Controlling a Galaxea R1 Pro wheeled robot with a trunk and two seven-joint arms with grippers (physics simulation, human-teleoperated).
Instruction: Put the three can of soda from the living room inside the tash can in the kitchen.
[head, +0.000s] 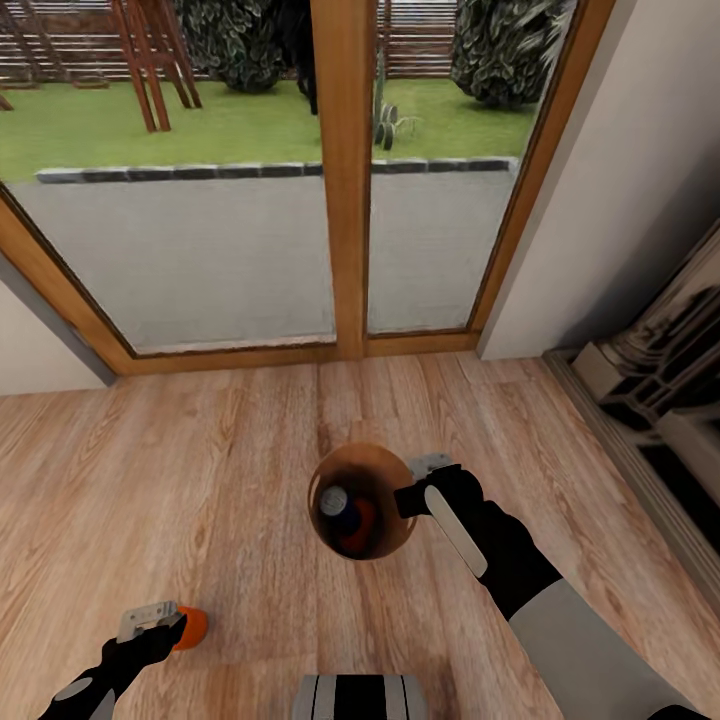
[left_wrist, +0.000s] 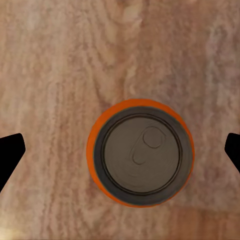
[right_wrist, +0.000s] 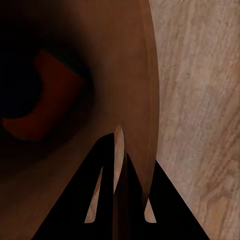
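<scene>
The right gripper (head: 418, 482) has its jaws clenched on the rim of the tash can (head: 372, 470), one finger inside the wall and one outside, as the right wrist view shows with the thin copper-brown rim (right_wrist: 148, 100) running between the dark fingers. The bucket hangs above the wooden floor (head: 200, 470), tipped so its shiny copper-brown inside faces the head camera. Inside it lie two cans: a blue can (head: 338, 505) with a silver top, and an orange can (head: 362, 528) touching it; the right wrist view shows the orange one as a dim red-orange shape (right_wrist: 47, 100) deep in the bucket.

The left gripper (head: 160, 620) is low and to the left, its jaws released and spread wide. In the left wrist view the two black fingertips (left_wrist: 10, 152) stand well apart on either side of a third orange soda can (left_wrist: 140, 159), touching neither side of it. That can (head: 190, 628) stands upright on the floor, its grey top with pull tab facing the camera.

Ahead, wood-framed glass doors (head: 340, 180) look out on grey paving, a lawn and shrubs. To the right is a white wall (head: 620, 200), then a dark ornate fireplace surround (head: 660, 390). Bare floor lies between bucket and standing can
</scene>
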